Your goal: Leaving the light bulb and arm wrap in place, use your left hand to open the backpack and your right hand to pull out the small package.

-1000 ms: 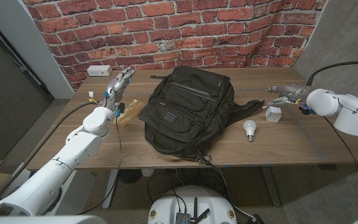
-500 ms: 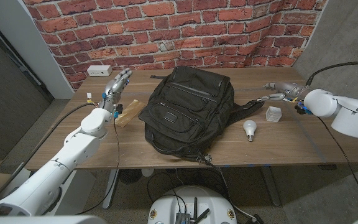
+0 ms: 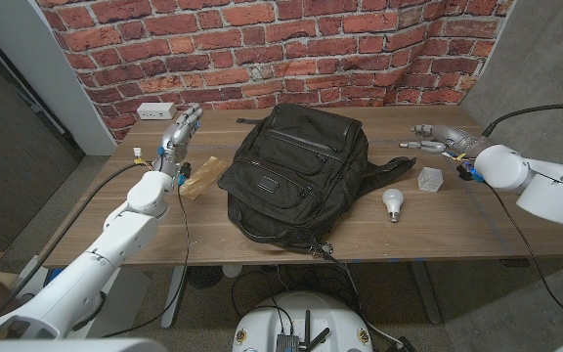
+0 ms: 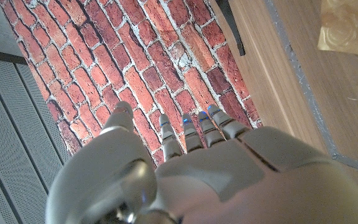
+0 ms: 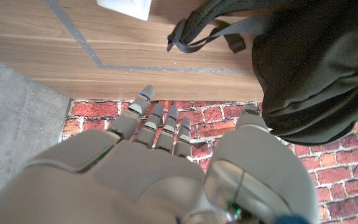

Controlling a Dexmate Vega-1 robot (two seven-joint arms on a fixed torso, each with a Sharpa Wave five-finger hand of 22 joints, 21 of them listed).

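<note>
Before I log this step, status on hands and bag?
Left hand open, raised left of black fabric backpack. Right hand open, beyond small clear package. White light bulb beside it. Nothing blocking.

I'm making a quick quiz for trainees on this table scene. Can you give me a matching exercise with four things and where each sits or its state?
Things:
1. black fabric backpack
2. white light bulb
3. small clear cube-shaped package
4. tan flat wrap

Places or states:
A. beside the left hand
B. on the table's middle, closed
C. near the front edge, right of the backpack
D. near the right hand, on the table

Pairs: 1-B, 2-C, 3-D, 4-A
</note>
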